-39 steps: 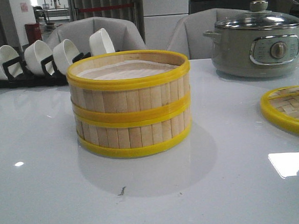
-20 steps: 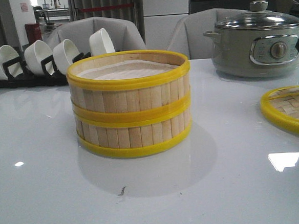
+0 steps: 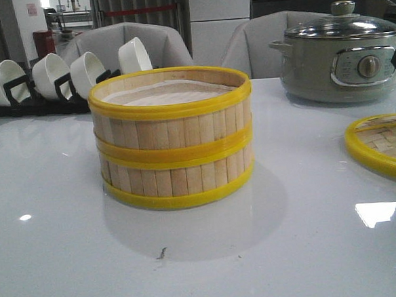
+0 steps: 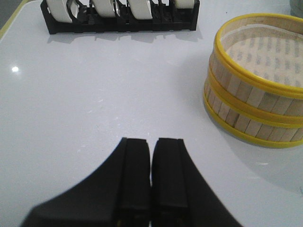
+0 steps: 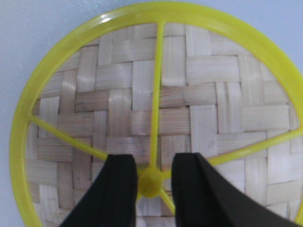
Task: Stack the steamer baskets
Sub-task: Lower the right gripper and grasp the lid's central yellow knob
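The two steamer baskets stand stacked on the white table, the upper basket [image 3: 171, 99] squarely on the lower basket [image 3: 180, 180]. A pale cloth liner shows inside the top one. The stack also shows in the left wrist view [image 4: 255, 90]. My left gripper [image 4: 151, 142] is shut and empty, over bare table to the left of the stack and apart from it. My right gripper [image 5: 154, 158] is open and hangs just above the flat woven lid [image 5: 208, 94], its fingers on either side of the lid's yellow centre knob [image 5: 150, 182]. Only a bit of the right gripper shows in the front view, at the right edge.
The woven lid [image 3: 388, 142] lies at the table's right edge. A grey electric pot [image 3: 344, 57] with a glass lid stands at the back right. A black rack of white bowls [image 3: 43, 78] stands at the back left, and also shows in the left wrist view [image 4: 118, 19].
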Robot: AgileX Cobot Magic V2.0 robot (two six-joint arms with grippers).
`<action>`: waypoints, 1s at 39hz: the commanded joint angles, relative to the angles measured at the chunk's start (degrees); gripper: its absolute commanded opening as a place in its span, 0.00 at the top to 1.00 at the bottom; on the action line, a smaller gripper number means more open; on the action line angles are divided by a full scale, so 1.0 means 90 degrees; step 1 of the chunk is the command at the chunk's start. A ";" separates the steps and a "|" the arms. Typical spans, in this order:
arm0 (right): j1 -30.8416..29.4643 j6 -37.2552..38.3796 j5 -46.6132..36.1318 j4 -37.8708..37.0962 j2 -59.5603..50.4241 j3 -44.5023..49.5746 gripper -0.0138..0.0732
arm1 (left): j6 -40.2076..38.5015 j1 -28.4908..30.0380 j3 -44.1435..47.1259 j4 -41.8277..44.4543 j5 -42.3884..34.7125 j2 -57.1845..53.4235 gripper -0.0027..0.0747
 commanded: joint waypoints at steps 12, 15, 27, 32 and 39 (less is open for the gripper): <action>0.0144 -0.0087 -0.0168 0.0026 -0.0349 -0.0212 0.47 | -0.0047 -0.0036 -0.0187 -0.0070 -0.0509 0.0054 0.85; 0.0144 -0.0087 -0.0168 0.0013 -0.0346 -0.0212 0.47 | -0.0047 -0.0036 -0.0187 -0.0070 -0.0509 0.0054 0.85; 0.0144 -0.0087 -0.0039 0.0009 -0.0218 -0.0212 0.47 | -0.0047 -0.0036 -0.0187 -0.0070 -0.0509 0.0054 0.85; 0.0144 -0.0087 -0.0011 0.0009 -0.0088 -0.0212 0.47 | -0.0047 -0.0036 -0.0187 -0.0070 -0.0509 0.0054 0.85; 0.0144 -0.0087 -0.0055 0.0009 -0.0081 -0.0212 0.48 | -0.0047 -0.0036 -0.0187 -0.0070 -0.0509 0.0054 0.85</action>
